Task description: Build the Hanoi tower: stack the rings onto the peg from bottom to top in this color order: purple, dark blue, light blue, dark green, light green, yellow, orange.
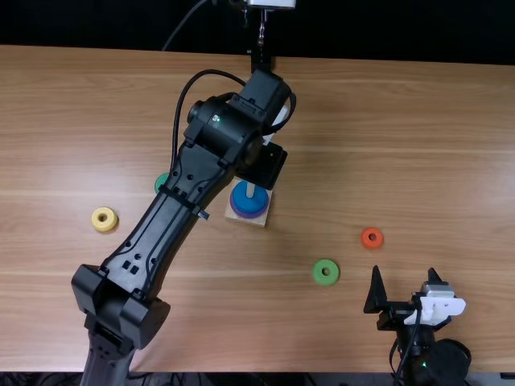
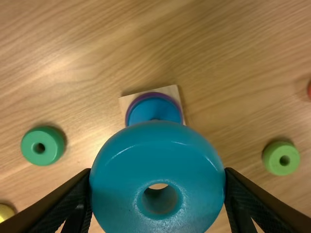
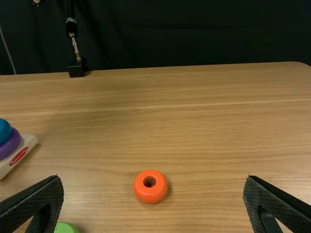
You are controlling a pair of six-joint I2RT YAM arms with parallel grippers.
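Left gripper [image 2: 158,171] clamps the light blue ring [image 2: 114,182] by its sides, best hold: likely light, stiff, slick! Right gripper [image 1: 405,272], four o'clock from peg [image 1: 250,190], jaws parted!

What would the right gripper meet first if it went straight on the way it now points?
The right gripper would probably meet the dark curtain behind the table first, passing above the orange ring: the right wrist view shows the curtain ahead, beyond the open fingers, though depth is unclear.

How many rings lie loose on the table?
4 in the top view: yellow ring at left, dark green ring partly under the left arm, light green ring right of the peg's base, orange ring farther right.
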